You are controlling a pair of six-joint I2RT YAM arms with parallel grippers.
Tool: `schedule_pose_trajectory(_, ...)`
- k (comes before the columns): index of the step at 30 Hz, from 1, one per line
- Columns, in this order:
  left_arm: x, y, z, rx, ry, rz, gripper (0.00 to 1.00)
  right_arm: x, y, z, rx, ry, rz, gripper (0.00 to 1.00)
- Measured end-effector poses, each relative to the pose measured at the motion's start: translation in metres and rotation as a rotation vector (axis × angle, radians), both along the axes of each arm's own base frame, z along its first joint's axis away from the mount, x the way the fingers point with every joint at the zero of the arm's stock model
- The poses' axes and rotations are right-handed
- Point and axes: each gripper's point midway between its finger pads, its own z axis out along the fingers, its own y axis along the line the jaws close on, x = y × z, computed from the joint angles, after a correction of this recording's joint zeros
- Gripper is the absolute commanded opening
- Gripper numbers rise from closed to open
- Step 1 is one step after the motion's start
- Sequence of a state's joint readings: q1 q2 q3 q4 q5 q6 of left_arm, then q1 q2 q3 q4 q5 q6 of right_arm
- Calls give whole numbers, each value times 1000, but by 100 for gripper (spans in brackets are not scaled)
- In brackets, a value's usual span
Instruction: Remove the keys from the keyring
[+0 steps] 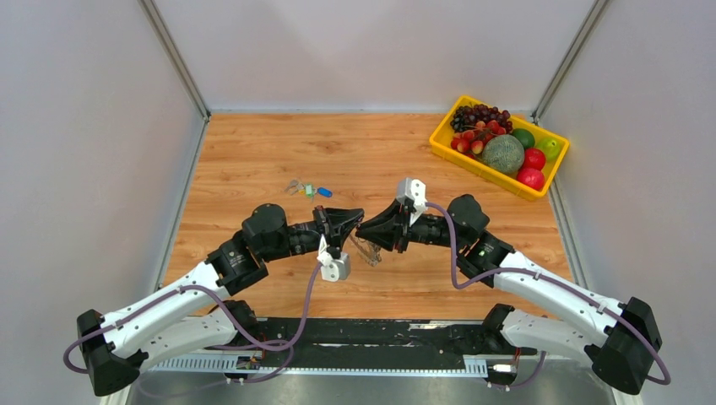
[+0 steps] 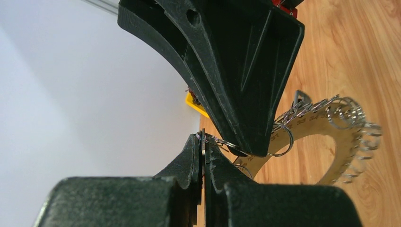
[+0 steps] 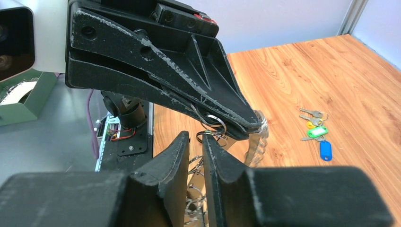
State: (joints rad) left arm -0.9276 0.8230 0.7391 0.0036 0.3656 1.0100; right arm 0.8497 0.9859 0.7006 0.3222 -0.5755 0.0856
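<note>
The keyring (image 1: 368,250), a grey metal ring with a numbered rim full of small wire loops, hangs above the table between my two grippers. It shows well in the left wrist view (image 2: 326,124). My left gripper (image 2: 203,142) is shut on a thin flat metal piece seen edge-on, joined to a small split ring (image 2: 283,139) on the keyring. I cannot tell if that piece is a key. My right gripper (image 3: 196,140) faces the left gripper (image 3: 236,116) tip to tip, its jaws a narrow gap apart, with a small split ring (image 3: 211,134) at its fingertips. Nothing shows pinched there.
Loose keys with green, yellow and blue tags (image 1: 308,189) lie on the wooden table beyond the left gripper, and show in the right wrist view (image 3: 316,128). A yellow crate of fruit (image 1: 500,148) stands at the back right. Grey walls close in three sides.
</note>
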Motion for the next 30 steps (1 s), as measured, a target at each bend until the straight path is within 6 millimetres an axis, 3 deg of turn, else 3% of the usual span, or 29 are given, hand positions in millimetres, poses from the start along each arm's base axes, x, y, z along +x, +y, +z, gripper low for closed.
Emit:
schedule_pose_trajectory(5, 0, 0, 0, -1, 2, 0, 0, 3, 0, 2, 7, 9, -18, 0)
schedule_pose_trajectory(17, 2, 0, 1, -19, 37, 15, 0, 3, -4, 3, 17, -20, -46, 0)
schedule_pose_trajectory(22, 1, -3, -3, -17, 63, 6, 0, -10, -17, 3, 30, -184, -43, 0)
schedule_pose_trajectory(30, -1, -4, -1, -23, 68, -4, 0, -13, -20, 1, -26, -467, -6, 0)
